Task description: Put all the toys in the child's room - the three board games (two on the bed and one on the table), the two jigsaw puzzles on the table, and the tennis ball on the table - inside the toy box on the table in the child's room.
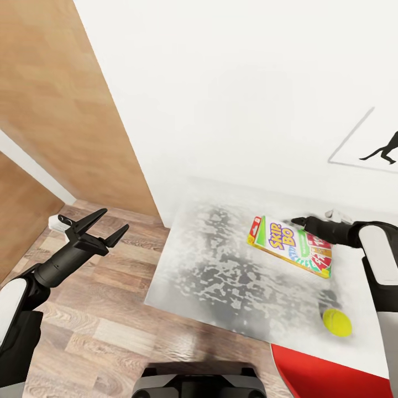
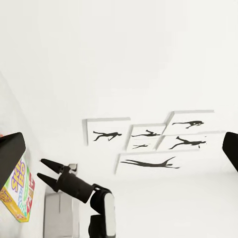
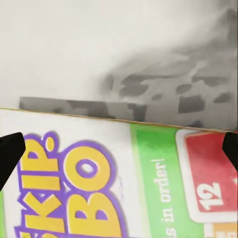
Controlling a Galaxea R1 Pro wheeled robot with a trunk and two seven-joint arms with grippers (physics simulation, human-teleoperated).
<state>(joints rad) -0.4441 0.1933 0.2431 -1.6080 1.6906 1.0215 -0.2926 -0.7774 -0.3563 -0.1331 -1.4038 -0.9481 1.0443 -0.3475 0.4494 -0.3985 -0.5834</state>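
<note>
A white, green and red "Skip-Bo" board game [image 1: 290, 247] lies on the table [image 1: 221, 276], whose top looks mottled white and grey, near the wall. My right gripper [image 1: 298, 222] hovers at the box's far edge, open. Its fingertips [image 3: 10, 154] stand wide apart over the printed lid [image 3: 99, 188]. The left wrist view catches that same right gripper [image 2: 45, 171] beside the box [image 2: 17, 191]. A yellow-green tennis ball [image 1: 336, 322] rests on the table nearer to me. My left gripper [image 1: 116, 219] is open over the floor, left of the table. The toy box, jigsaw puzzles and bed are out of view.
A white wall [image 1: 232, 110] runs behind the table, with framed black silhouette pictures [image 2: 148, 139] on it. A wooden panel [image 1: 72, 110] and plank floor [image 1: 99, 309] lie to the left. A red curved surface [image 1: 326, 376] sits at the table's near right corner.
</note>
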